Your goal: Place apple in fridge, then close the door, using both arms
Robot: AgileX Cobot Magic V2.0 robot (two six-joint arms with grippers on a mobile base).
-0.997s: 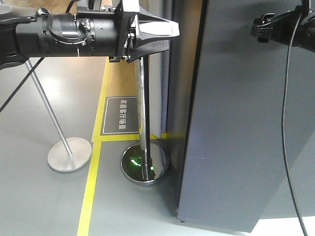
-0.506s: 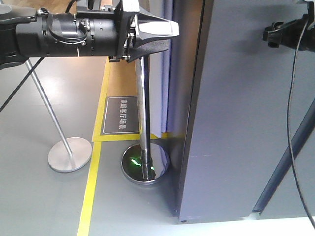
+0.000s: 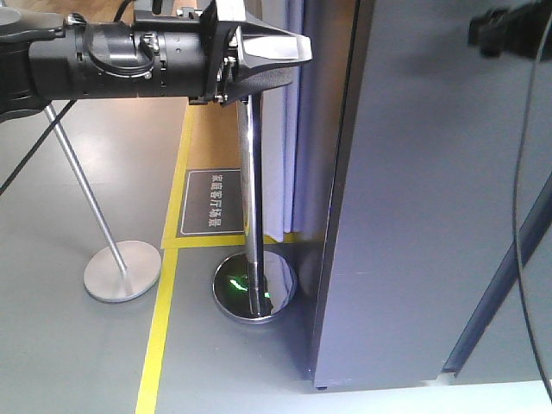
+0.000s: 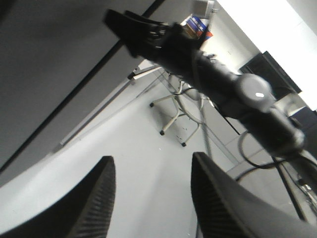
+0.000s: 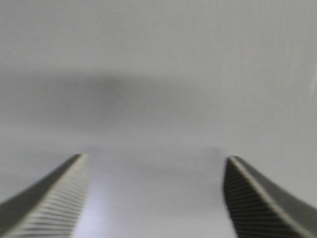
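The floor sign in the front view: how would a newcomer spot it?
Start at the tall dark grey door on the right. Left of it stands a chrome post on a round mirrored base; the floor sign lies just behind: a dark rectangle with white characters, framed by yellow tape.

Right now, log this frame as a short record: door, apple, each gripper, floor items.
door: dark grey panel fills the right of the front view; whether it is fully shut cannot be told
apple: not visible in any view
left gripper: open, empty, no contact seen
right gripper: open, empty, facing a plain pale surface close up
other arm seen from left wrist: black arm reaching along the grey panel
floor items: chrome post with round base; thinner stand with flat disc base; yellow floor tape
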